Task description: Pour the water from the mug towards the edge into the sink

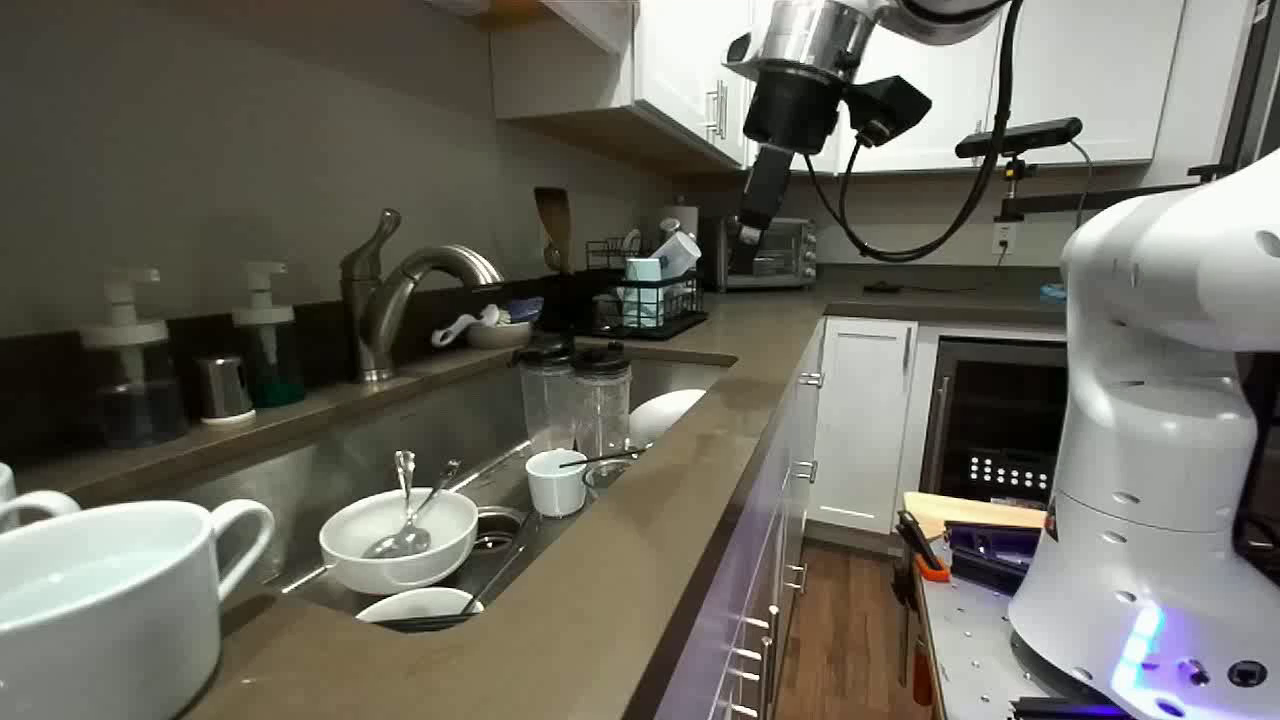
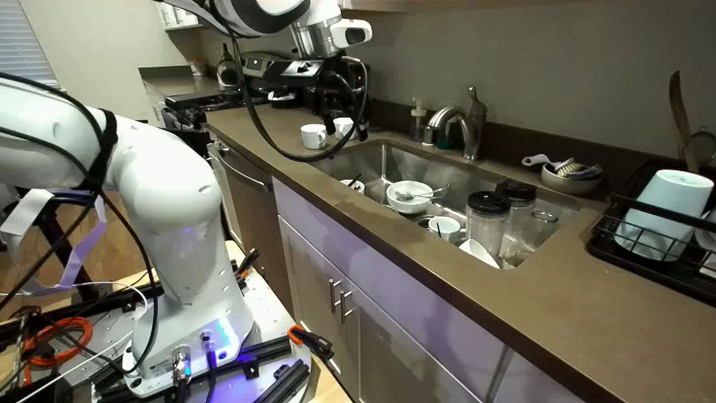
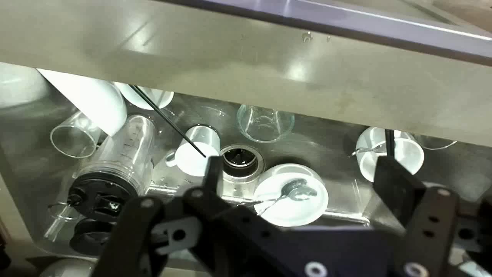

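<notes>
A white mug [image 1: 110, 610] stands upright on the counter, with clear liquid visible inside in an exterior view. It also shows nearer the counter's front edge [image 2: 313, 137]. A second white mug [image 2: 344, 128] stands beside it, nearer the wall, mostly cut off at the left in an exterior view [image 1: 40, 506]. The steel sink [image 2: 428, 166] is set into the counter. My gripper [image 3: 300, 163] is open and empty, pointing down high above the sink. It also shows in both exterior views [image 1: 748, 238] [image 2: 347, 130]. Neither counter mug is identifiable in the wrist view.
In the sink are a white bowl [image 3: 291, 196] with spoons, a white cup [image 3: 198, 154], a lidded bottle [image 3: 127, 150] and other dishes. The faucet [image 2: 453, 120] rises behind the sink. A dish rack [image 2: 654, 240] and soap dispensers [image 1: 130, 370] stand on the counter.
</notes>
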You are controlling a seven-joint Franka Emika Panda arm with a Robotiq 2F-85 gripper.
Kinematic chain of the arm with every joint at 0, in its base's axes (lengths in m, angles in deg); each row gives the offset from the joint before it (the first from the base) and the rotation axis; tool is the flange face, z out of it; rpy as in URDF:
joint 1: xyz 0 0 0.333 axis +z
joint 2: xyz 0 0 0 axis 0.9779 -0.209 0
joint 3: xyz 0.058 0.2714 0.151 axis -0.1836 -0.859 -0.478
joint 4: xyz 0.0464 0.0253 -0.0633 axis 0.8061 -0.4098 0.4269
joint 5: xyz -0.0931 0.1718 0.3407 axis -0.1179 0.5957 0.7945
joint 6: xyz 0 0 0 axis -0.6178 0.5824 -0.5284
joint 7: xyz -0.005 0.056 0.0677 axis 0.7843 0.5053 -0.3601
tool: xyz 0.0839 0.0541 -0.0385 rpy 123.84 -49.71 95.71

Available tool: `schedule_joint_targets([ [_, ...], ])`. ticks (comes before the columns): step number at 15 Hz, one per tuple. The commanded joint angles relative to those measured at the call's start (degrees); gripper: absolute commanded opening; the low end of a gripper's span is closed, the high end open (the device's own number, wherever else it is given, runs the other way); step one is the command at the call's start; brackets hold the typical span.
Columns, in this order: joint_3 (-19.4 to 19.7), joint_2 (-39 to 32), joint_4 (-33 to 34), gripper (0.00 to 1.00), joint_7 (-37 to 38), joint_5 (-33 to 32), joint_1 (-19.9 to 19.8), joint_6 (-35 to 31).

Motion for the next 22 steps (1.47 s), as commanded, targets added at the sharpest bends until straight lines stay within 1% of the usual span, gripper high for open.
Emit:
schedule_joint_targets([
  [1,0.16,-0.17,-0.77,1.00,0.15,-0.15,0.18,0.78],
  [3,0.16,-0.62,-2.57,1.00,0.15,-0.15,0.17,0.78],
  [13,0.16,-0.98,-2.62,1.00,0.14,-0.14,0.17,0.78],
  [14,0.50,-1.93,-1.07,1.00,-1.03,-0.94,0.01,1.35],
  [17,2.57,-7.39,6.40,1.00,-5.16,-4.01,-0.55,2.43],
  [20,6.22,-14.89,14.64,1.00,-13.87,-6.36,1.57,3.57],
  [22,7.60,-20.31,19.90,1.00,-19.12,-5.73,3.61,3.84],
])
